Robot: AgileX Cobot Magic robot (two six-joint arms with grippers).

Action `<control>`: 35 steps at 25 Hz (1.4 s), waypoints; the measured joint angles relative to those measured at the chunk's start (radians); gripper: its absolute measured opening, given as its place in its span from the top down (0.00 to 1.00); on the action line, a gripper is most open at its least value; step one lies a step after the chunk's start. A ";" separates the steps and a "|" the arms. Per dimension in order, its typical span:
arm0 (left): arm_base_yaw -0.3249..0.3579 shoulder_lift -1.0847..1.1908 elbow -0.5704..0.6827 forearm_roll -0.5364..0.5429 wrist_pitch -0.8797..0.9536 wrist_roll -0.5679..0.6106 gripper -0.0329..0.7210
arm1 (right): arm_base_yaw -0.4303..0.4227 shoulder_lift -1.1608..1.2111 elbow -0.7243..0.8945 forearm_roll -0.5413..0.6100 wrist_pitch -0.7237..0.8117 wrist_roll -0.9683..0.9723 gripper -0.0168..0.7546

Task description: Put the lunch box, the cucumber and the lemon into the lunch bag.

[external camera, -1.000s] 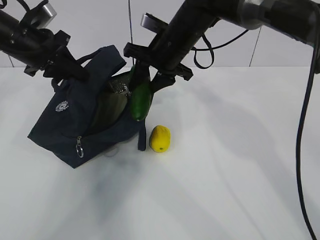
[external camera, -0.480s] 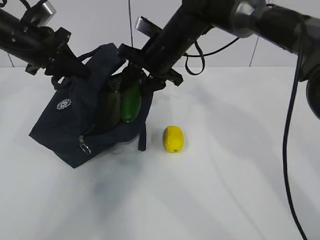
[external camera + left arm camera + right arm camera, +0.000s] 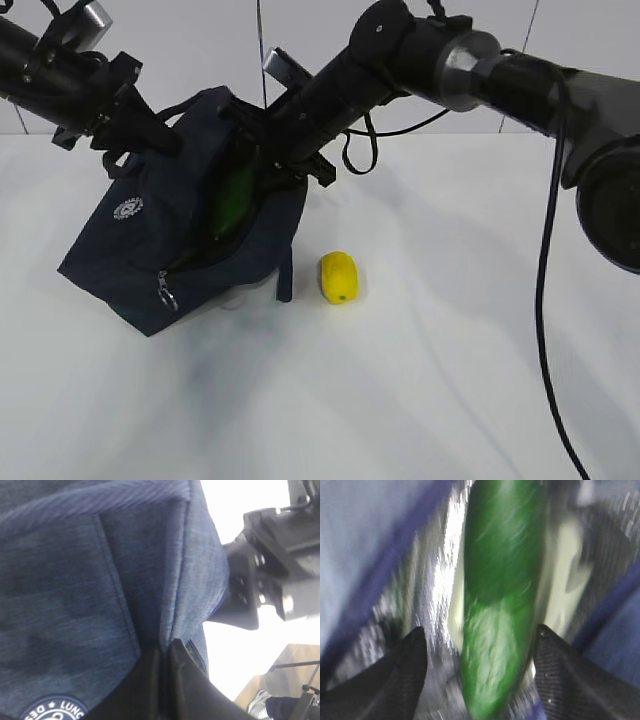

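Observation:
The navy lunch bag [image 3: 140, 250] is tilted with its mouth held up and open. My left gripper [image 3: 150, 135] is shut on the bag's upper edge, and its closed fingertips [image 3: 165, 652] pinch the fabric [image 3: 75, 580]. My right gripper [image 3: 282, 150] is at the bag's mouth, open. The green cucumber [image 3: 233, 195] lies inside the bag. In the right wrist view the cucumber [image 3: 502, 580] is blurred between the spread fingers [image 3: 410, 670], with a gap on its left. The pale green lunch box lid [image 3: 565, 580] shows behind it against the foil lining [image 3: 440, 555]. The yellow lemon [image 3: 338, 277] lies on the table right of the bag.
The white table [image 3: 420, 380] stretches to the front and right. A zipper ring pull [image 3: 165, 295] hangs at the bag's lower front. The right arm [image 3: 450, 60] and its cables cross above the bag from the upper right.
My right gripper moved left and down into the bag's mouth. The cucumber went from hanging outside the opening to lying inside the bag. The lemon shifted slightly to the right.

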 joint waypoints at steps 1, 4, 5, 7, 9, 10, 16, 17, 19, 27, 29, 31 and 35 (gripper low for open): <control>0.000 0.000 0.000 0.000 0.000 0.000 0.97 | 0.002 0.000 0.000 0.002 -0.001 0.000 0.41; 0.000 0.000 0.000 0.000 0.000 0.000 0.97 | 0.002 0.000 0.000 0.012 -0.001 0.000 0.34; 0.002 0.000 0.000 0.005 0.000 0.000 0.97 | 0.002 0.000 0.000 0.015 0.007 0.000 0.33; 0.008 0.000 0.000 0.013 0.000 0.000 0.97 | 0.002 0.000 0.000 0.018 0.040 -0.009 0.33; 0.012 0.000 0.000 0.021 0.001 0.000 0.97 | 0.000 0.000 0.000 0.018 0.080 -0.043 0.33; 0.017 0.000 0.000 0.025 0.001 0.000 0.97 | 0.000 0.000 0.000 0.018 0.101 -0.055 0.33; 0.048 0.000 0.000 0.064 0.001 -0.001 0.97 | 0.002 -0.004 -0.025 -0.086 0.181 -0.069 0.33; 0.053 0.000 0.000 0.074 -0.002 -0.005 0.97 | 0.002 -0.006 -0.044 -0.110 0.186 -0.064 0.33; 0.060 0.000 0.000 0.100 -0.011 -0.015 0.97 | 0.004 -0.008 -0.093 -0.143 0.187 -0.045 0.32; 0.068 0.025 0.000 0.151 -0.019 -0.050 0.97 | 0.047 -0.054 -0.233 -0.287 0.194 0.027 0.32; 0.068 0.033 0.000 0.151 -0.021 -0.052 0.97 | 0.063 -0.058 -0.233 -0.338 0.202 0.040 0.32; 0.068 0.033 0.000 0.153 -0.021 -0.054 0.97 | 0.079 -0.058 -0.233 -0.379 0.206 0.046 0.32; 0.068 0.035 0.000 0.154 -0.021 -0.054 0.97 | 0.118 -0.058 -0.233 -0.530 0.210 0.053 0.32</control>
